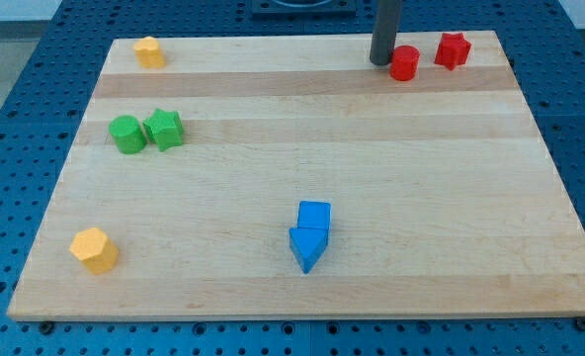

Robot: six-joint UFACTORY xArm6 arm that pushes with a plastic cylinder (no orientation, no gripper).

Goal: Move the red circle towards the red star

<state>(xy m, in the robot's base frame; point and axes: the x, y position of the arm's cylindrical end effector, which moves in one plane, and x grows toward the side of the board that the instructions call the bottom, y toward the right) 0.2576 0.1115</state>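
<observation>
The red circle (404, 63) lies near the board's top edge, right of centre. The red star (453, 49) sits a short gap to its right and slightly higher, not touching it. My tip (381, 61) stands just to the left of the red circle, touching or almost touching its left side. The rod rises straight up out of the view's top.
A yellow block (149, 51) sits at the top left. A green circle (127, 134) and a green star (164, 130) touch at the left. A yellow hexagon (95, 249) lies at the bottom left. A blue cube (314, 216) and blue triangle (307, 246) touch at bottom centre. The wooden board (372, 178) holds them all.
</observation>
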